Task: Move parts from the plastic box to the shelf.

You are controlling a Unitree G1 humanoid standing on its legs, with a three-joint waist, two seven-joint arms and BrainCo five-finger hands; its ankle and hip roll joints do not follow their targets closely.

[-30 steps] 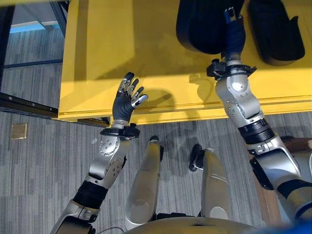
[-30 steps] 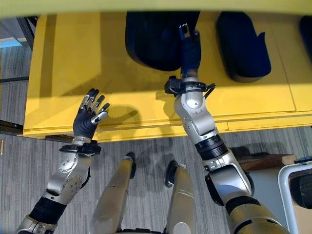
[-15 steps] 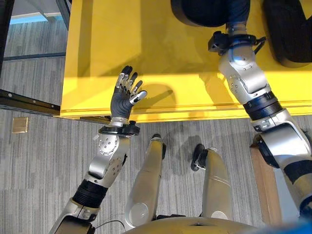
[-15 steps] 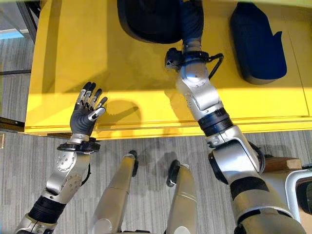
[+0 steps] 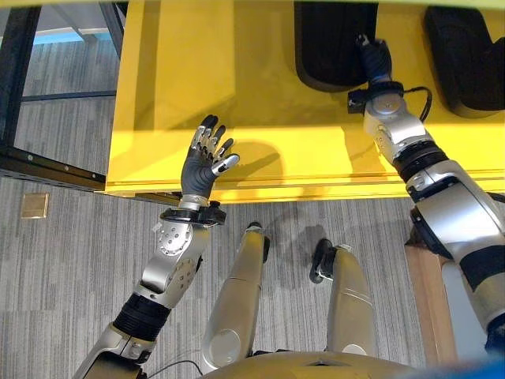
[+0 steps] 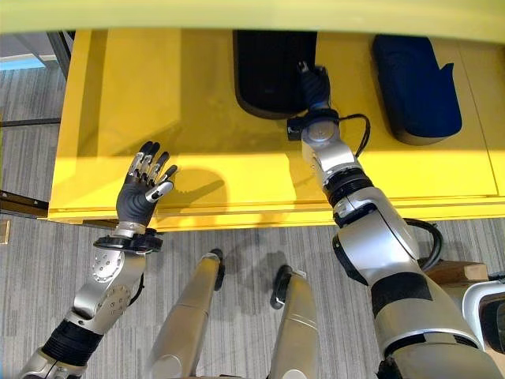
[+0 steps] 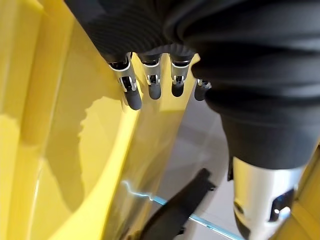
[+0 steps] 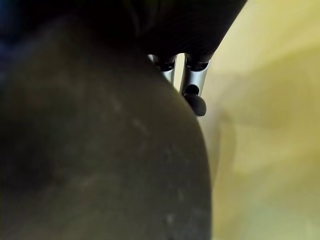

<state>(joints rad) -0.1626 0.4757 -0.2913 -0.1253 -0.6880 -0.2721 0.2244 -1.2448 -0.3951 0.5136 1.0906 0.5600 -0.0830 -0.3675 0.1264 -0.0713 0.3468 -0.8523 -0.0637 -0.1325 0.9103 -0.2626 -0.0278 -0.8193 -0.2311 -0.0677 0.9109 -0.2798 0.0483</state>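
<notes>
Left hand (image 5: 201,162) is raised over the near edge of the yellow shelf (image 5: 260,103), at about 9 o'clock of the scene, fingers (image 7: 131,92) spread straight, holding nothing. Toward 1 o'clock the right hand (image 6: 315,83) grips the edge of a black part (image 6: 272,67) lying on the shelf; its fingers are nearly closed. A second black part (image 6: 414,75) lies further right, apart from it.

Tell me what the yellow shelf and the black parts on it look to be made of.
Yellow shelf: probably painted metal or board, smooth semi-gloss, with soft sheen and shadows. Black parts and: likely moulded plastic or rubber, matte and rounded; the left one looks ribbed. The right hand grips it.
</notes>
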